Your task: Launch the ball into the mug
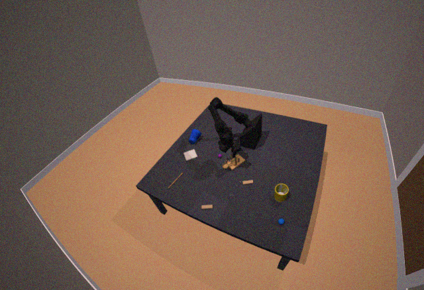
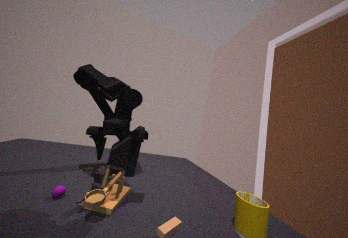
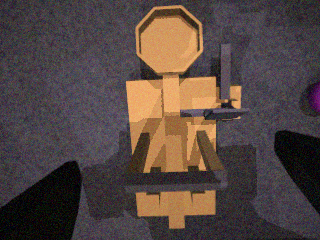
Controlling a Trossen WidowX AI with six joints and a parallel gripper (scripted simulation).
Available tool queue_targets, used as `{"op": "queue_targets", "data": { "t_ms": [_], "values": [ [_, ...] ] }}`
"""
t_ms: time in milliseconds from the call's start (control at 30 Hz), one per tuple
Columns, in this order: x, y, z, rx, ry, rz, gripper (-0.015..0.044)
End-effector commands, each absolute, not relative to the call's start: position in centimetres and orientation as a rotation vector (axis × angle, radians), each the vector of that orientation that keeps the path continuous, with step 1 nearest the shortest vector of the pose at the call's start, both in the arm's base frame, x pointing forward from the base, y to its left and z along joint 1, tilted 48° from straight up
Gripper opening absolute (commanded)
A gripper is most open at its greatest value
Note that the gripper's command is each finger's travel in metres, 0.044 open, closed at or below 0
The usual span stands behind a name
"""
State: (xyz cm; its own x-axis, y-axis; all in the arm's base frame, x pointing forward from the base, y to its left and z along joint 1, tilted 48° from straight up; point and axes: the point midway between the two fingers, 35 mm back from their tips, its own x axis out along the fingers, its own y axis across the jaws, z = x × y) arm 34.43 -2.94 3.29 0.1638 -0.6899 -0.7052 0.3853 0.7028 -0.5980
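Top: we see small magenta ball (image 1: 219, 155) (image 2: 58, 191) (image 3: 316, 99) beside wooden catapult (image 1: 238, 159) (image 2: 119, 200) (image 3: 144, 95), yellow cylindrical mug (image 1: 281, 196) (image 2: 250, 216) well apart. Exterior: our black two-fingered claw (image 1: 230, 151) (image 2: 113, 159) (image 3: 179, 155) spread, empty. Wrist: cup unloaded; loading, aiming, firing all left.

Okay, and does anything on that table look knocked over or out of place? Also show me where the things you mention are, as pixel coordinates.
One thing: the blue cup (image 1: 195, 136) seems to lie on its side near the table edge, while the yellow cylindrical mug (image 1: 281, 196) (image 2: 250, 215) stands upright.

Dark table (image 1: 260, 211) (image 2: 191, 201) (image 3: 60, 60) bears catapult (image 1: 238, 161) (image 2: 111, 204) (image 3: 145, 97), balls, mugs, blocks.
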Motion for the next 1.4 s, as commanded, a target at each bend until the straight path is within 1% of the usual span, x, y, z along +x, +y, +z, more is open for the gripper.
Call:
{"op": "queue_targets", "data": {
  "t_ms": [0,333,533,1367],
  "values": [
    [28.6,-0.6,0.5,-0.286,1.273,-0.956,0.0440],
    [28.5,-0.6,0.4,-0.286,1.274,-0.961,0.0440],
    [28.3,-4.1,-2.8,-0.287,1.273,-0.961,0.0440],
    [28.4,-6.4,-5.0,-0.287,1.273,-0.961,0.0440]
  ]
}}
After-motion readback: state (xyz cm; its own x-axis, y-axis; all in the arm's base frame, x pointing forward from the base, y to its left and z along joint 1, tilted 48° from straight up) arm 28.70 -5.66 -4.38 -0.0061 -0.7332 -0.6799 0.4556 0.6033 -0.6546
